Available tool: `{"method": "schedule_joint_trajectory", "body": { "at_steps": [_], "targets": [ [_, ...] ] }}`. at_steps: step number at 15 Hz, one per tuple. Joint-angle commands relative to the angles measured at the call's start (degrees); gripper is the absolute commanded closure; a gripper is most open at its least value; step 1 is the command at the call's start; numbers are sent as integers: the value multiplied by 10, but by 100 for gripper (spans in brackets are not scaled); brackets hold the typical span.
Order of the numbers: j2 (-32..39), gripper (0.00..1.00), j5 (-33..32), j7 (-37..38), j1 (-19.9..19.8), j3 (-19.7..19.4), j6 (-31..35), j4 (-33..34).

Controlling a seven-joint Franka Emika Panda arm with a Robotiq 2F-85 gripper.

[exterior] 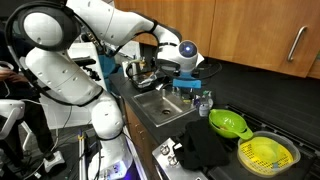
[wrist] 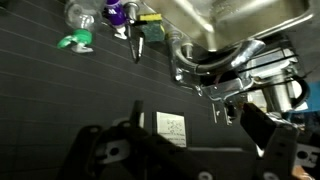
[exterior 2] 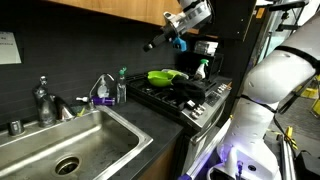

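Hand [exterior 2: 158, 42] hangs open near curved chrome faucet [wrist: 197, 57], rectangular steel sink [exterior 2: 95, 140].

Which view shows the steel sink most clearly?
An exterior view shows the sink best: large, in the foreground, basin and drain unobstructed. In an exterior view it is small and distant. The wrist view catches only part of its basin.

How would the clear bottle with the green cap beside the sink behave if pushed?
The bottle stands upright and looks tall and narrow, so a high push would probably tip it. It seems clear plastic, so likely light.
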Motion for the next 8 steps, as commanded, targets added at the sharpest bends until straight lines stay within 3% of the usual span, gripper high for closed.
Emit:
{"method": "schedule_joint_trajectory", "body": {
  "at_steps": [1, 8],
  "targets": [
    [-38, 0, -31, 50, 2, 39, 62, -43],
    [-119, 0, -178, 193, 55, 59, -54, -88]
  ]
}}
